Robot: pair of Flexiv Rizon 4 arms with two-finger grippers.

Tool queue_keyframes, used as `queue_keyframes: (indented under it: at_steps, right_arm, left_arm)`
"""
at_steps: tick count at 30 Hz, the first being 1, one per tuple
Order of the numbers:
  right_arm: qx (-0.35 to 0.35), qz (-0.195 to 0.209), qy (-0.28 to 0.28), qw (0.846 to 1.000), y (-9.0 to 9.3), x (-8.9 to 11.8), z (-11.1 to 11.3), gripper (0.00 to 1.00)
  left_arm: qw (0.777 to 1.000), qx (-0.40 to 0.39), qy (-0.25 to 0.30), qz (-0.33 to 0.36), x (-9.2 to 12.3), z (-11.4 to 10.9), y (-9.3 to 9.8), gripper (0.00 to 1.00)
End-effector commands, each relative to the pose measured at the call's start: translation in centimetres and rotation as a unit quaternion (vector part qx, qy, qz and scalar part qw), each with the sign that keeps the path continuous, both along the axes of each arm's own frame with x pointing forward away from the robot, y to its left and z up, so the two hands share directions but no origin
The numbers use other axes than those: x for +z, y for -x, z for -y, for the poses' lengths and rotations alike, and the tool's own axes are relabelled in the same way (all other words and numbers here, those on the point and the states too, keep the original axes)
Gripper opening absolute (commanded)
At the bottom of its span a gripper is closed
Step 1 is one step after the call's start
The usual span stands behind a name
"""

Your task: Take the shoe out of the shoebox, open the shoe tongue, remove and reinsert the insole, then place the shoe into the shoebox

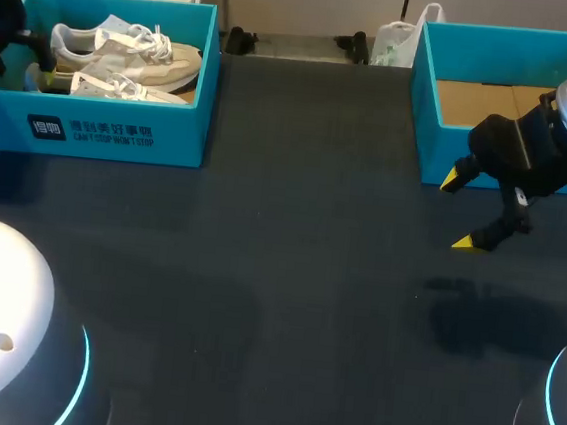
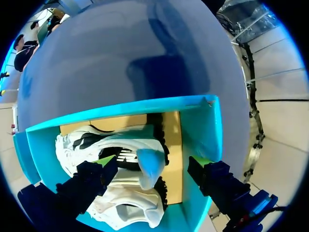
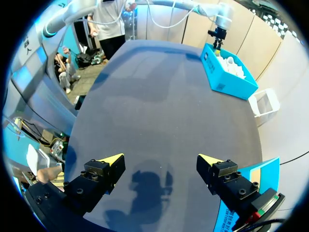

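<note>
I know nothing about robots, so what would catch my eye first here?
A bright teal shoebox at the far left corner holds a pair of pale sneakers, with the left gripper hanging open over them. Across the dark table, the right gripper hovers open beside a second teal box.

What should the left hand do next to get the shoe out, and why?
Probably lower the left gripper straight down around the shoe. It hangs open over the shoe, which lies in the shoebox, and it grips nothing yet.
</note>
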State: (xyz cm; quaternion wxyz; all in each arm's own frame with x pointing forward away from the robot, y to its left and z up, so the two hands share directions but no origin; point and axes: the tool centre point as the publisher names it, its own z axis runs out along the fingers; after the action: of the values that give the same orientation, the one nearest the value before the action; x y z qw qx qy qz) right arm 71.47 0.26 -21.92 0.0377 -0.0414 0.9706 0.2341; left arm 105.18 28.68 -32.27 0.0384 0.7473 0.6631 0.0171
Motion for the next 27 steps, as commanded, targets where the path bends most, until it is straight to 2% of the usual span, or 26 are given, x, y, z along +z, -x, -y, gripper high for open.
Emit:
queue_keyframes:
  at_steps: [1, 4, 11, 12, 13, 15, 23, 27]
  right_arm:
    - [-0.001, 0.001, 0.001, 1.0, 0.0, -0.1, -0.1, 1.0]
    - [-0.001, 0.001, 0.001, 1.0, 0.0, -0.1, -0.1, 1.0]
    - [-0.001, 0.001, 0.001, 1.0, 0.0, -0.1, -0.1, 1.0]
    - [-0.001, 0.001, 0.001, 1.0, 0.0, -0.1, -0.1, 1.0]
    - [-0.001, 0.001, 0.001, 1.0, 0.0, -0.1, -0.1, 1.0]
    - [-0.001, 0.001, 0.001, 1.0, 0.0, -0.1, -0.1, 1.0]
    - [-0.001, 0.001, 0.001, 1.0, 0.0, -0.1, -0.1, 1.0]
    - [-0.001, 0.001, 0.001, 1.0, 0.0, -0.1, -0.1, 1.0]
  left_arm:
    - [1.0, 0.005, -0.005, -0.005, -0.9, 0.1, -0.6, 0.94]
    - [1.0, 0.007, -0.007, -0.011, -1.5, 0.2, -1.2, 1.0]
    - [1.0, 0.011, -0.013, -0.001, -2.5, 0.6, -1.9, 1.0]
    - [1.0, 0.011, -0.011, -0.002, -2.6, 0.6, -1.9, 0.98]
    - [1.0, 0.012, -0.01, -0.002, -2.7, 0.6, -2.0, 0.88]
    - [1.0, 0.012, -0.01, -0.002, -2.9, 0.6, -1.9, 0.81]
    - [1.0, 0.016, -0.014, -0.009, -4.0, 0.5, -1.9, 0.78]
    - [1.0, 0.018, -0.018, -0.005, -4.4, 0.5, -2.1, 0.8]
